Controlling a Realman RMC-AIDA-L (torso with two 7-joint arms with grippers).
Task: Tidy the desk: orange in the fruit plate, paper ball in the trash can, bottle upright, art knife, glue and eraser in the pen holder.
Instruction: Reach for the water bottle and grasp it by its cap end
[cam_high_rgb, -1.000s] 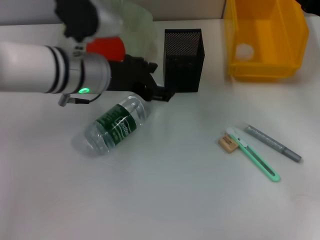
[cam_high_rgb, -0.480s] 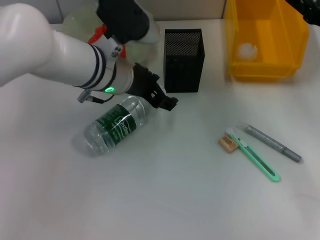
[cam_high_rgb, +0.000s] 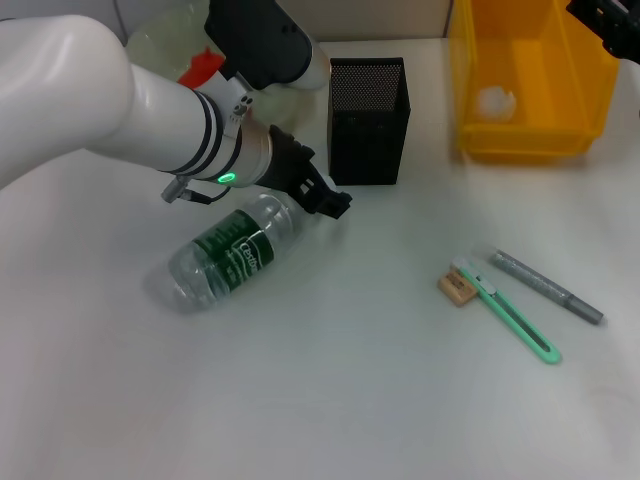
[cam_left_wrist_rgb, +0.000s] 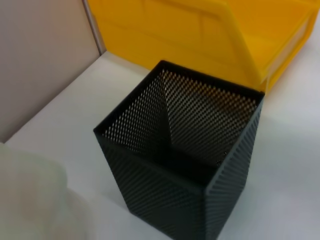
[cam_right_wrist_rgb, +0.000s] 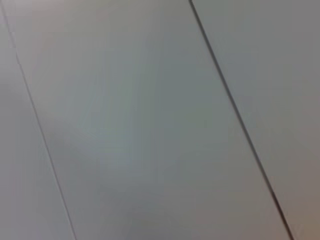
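The clear bottle (cam_high_rgb: 230, 250) with a green label lies on its side on the white desk. My left gripper (cam_high_rgb: 322, 196) hovers just beside its upper end, in front of the black mesh pen holder (cam_high_rgb: 368, 120) (cam_left_wrist_rgb: 185, 165), which looks empty. The orange (cam_high_rgb: 203, 68) peeks out behind my left arm, in the translucent fruit plate (cam_high_rgb: 160, 38). A white paper ball (cam_high_rgb: 495, 100) rests inside the yellow trash can (cam_high_rgb: 530, 140). The eraser (cam_high_rgb: 455, 287), green art knife (cam_high_rgb: 512, 318) and grey glue stick (cam_high_rgb: 545, 286) lie together at the right. My right gripper (cam_high_rgb: 610, 20) shows at the top right corner.
The yellow bin (cam_left_wrist_rgb: 200, 30) stands right behind the pen holder in the left wrist view, with the fruit plate's pale rim (cam_left_wrist_rgb: 25, 200) to one side. The right wrist view shows only a grey panel.
My left arm has swung over the plate, and its gripper has shifted slightly toward the bottle's upper end. The right gripper has come further into view at the top right corner.
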